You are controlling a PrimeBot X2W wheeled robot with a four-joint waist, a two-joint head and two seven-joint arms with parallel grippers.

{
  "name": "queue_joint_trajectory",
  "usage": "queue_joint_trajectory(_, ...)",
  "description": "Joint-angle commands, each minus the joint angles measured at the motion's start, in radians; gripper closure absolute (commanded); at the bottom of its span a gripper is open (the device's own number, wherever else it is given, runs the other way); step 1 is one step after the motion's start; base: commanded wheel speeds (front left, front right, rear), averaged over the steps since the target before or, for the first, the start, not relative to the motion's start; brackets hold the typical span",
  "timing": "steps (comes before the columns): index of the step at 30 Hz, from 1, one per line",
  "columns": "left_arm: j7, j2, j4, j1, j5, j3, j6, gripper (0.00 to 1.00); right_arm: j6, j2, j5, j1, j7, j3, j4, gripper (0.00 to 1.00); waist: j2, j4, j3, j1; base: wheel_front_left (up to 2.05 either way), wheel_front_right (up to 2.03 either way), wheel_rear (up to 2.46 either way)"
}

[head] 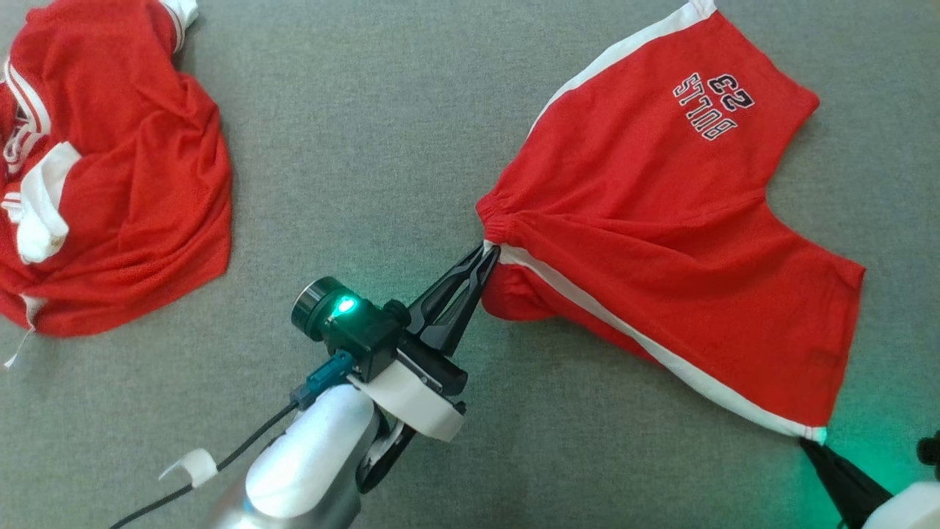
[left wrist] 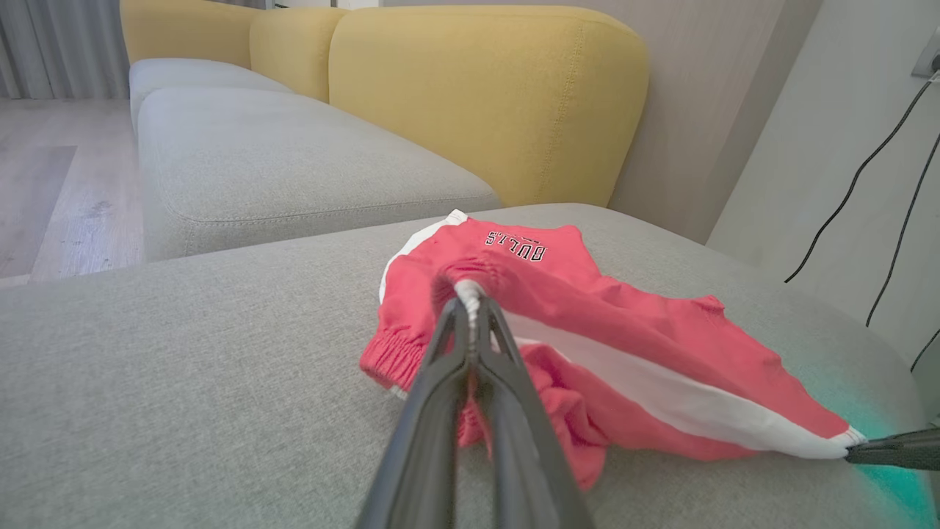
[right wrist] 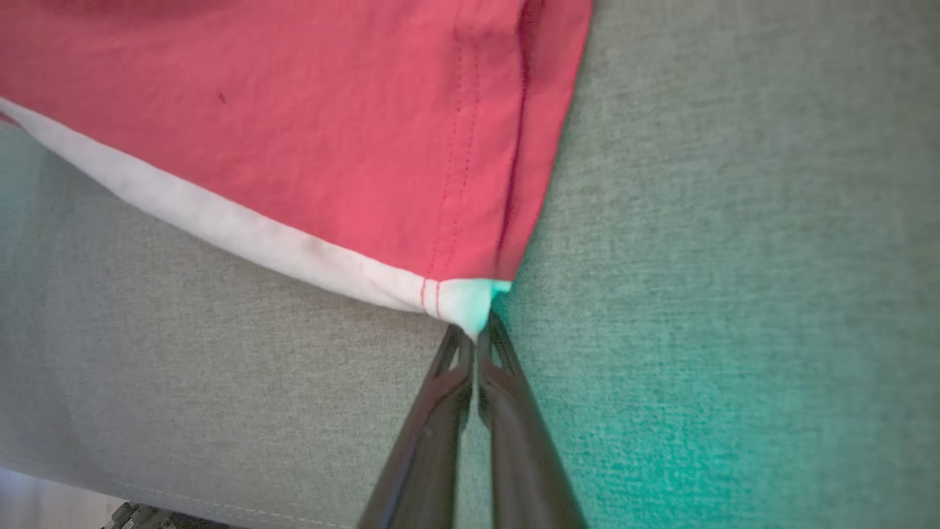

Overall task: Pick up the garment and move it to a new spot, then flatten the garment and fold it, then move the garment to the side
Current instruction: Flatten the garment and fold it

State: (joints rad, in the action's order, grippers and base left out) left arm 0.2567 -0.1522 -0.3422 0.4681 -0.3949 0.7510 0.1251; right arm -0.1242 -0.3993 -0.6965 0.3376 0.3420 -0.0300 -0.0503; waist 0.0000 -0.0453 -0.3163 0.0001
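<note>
The garment (head: 661, 213), red shorts with a white side stripe and "BULLS 23" lettering, lies spread on the grey cushion (head: 382, 117). My left gripper (head: 488, 250) is shut on the gathered waistband where the white stripe starts. In the left wrist view, the left gripper (left wrist: 470, 297) pinches that white edge of the garment (left wrist: 587, 323). My right gripper (head: 809, 441) is shut on the white hem corner at the lower right. The right wrist view shows the right gripper (right wrist: 476, 336) closed on the corner of the garment (right wrist: 330, 147), with the stripe stretched taut between both grips.
A second red and white garment (head: 110, 169) lies crumpled at the cushion's far left. Yellow sofa backrests (left wrist: 477, 95) rise behind the cushion. Black cables (left wrist: 881, 162) hang on the wall to the right. Wooden floor (left wrist: 44, 176) lies beyond the sofa.
</note>
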Motion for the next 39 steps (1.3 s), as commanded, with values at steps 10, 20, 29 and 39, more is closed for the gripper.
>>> queue_joint_trajectory(10,0.005,-0.062,0.054,-0.053,-0.006,0.016,0.005,1.00,-0.007,-0.069,0.043,-0.027,-0.071,0.153,-0.087,1.00,0.0000,0.058,0.110,-0.0001,0.00,0.00,0.00)
queue_joint_trajectory(20,-0.037,-0.167,0.202,-0.172,-0.054,0.157,0.005,1.00,-0.007,-0.077,0.077,0.019,0.004,0.362,-0.280,1.00,0.0000,0.069,0.205,-0.0001,0.00,0.00,0.00)
queue_joint_trajectory(29,-0.127,-0.160,0.345,-0.138,-0.168,0.178,0.006,1.00,-0.007,-0.139,0.094,-0.080,0.130,0.409,-0.329,1.00,0.0000,0.004,0.147,-0.0001,0.00,0.00,0.00)
queue_joint_trajectory(39,-0.156,-0.038,0.182,0.065,-0.363,0.198,0.006,1.00,-0.007,-0.261,0.100,-0.454,0.184,0.280,-0.082,1.00,0.0000,-0.082,0.000,-0.0001,0.00,0.00,0.00)
